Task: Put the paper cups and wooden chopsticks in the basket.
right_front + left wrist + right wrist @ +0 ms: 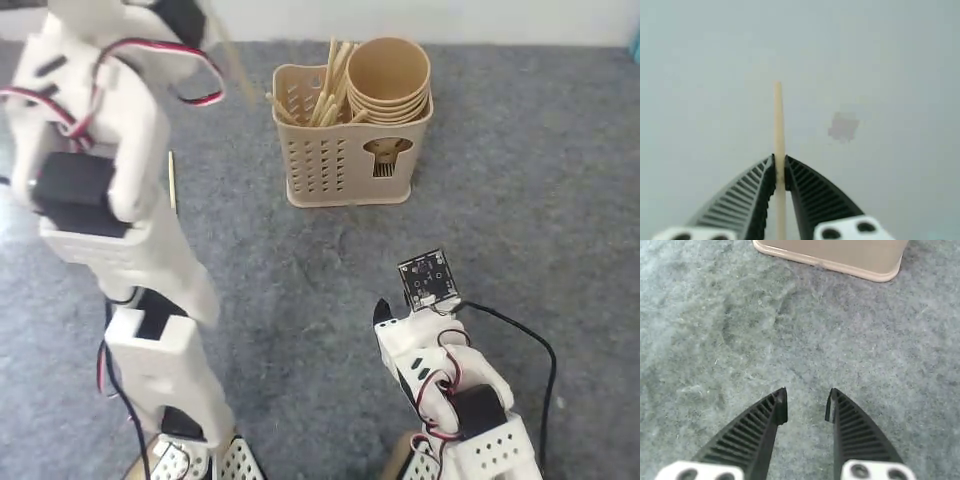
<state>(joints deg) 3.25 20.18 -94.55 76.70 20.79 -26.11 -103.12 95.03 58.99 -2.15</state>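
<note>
A beige perforated basket [350,165] stands at the back middle of the grey carpet. Inside it sit a stack of paper cups [388,72] and several wooden chopsticks [328,88] leaning on its left side. My left gripper [779,167] is raised high at the back left, shut on one wooden chopstick [778,120], which in the high view slants [237,65] toward the basket's left rim. My right gripper [806,401] rests low over the carpet in front of the basket [840,257], open with nothing between its fingers.
Another thin chopstick [172,180] lies on the carpet beside the left arm, partly hidden by it. Bare carpet stretches between the basket and the right gripper [382,315]. A pale wall runs along the back edge.
</note>
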